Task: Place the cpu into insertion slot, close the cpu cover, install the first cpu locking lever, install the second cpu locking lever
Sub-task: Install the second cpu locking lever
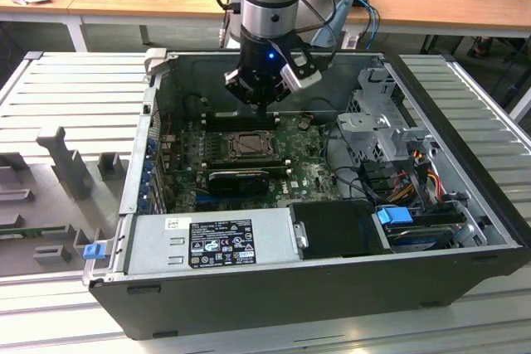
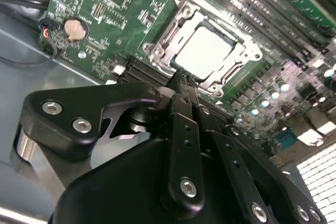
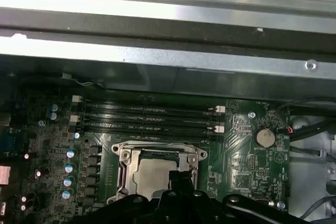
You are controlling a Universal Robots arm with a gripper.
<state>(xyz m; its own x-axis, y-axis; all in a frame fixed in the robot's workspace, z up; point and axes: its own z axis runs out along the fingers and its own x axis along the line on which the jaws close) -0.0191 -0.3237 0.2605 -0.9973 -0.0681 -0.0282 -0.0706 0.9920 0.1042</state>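
Pincer (image 1: 259,104) hung inside the open PC case (image 1: 465,205), upper centre of the exterior view, just above the far edge of the insertion slot (image 1: 247,145). Its fingers (image 2: 181,95) looked pressed together, nothing between them, tips near the slot's rim but apart from it.

The cpu (image 2: 203,52) sat flat in the slot, pale face showing in both wrist views (image 3: 152,178). The cpu cover (image 2: 210,22) was down around it, chip visible through its window. Locking levers: could not tell their state.

Room: case wall (image 3: 168,59) ran close behind the board, four long black memory slots (image 3: 149,119) between wall and slot. One graphics card (image 1: 239,178) lay just on the near side of the slot, centre of the exterior view. One power supply (image 1: 220,242) sat lower left with a white-and-black label, print unreadable. One coin cell (image 3: 264,137) sat right of the slot in the first wrist view. Case stood on a ribbed grey bench (image 1: 75,89).
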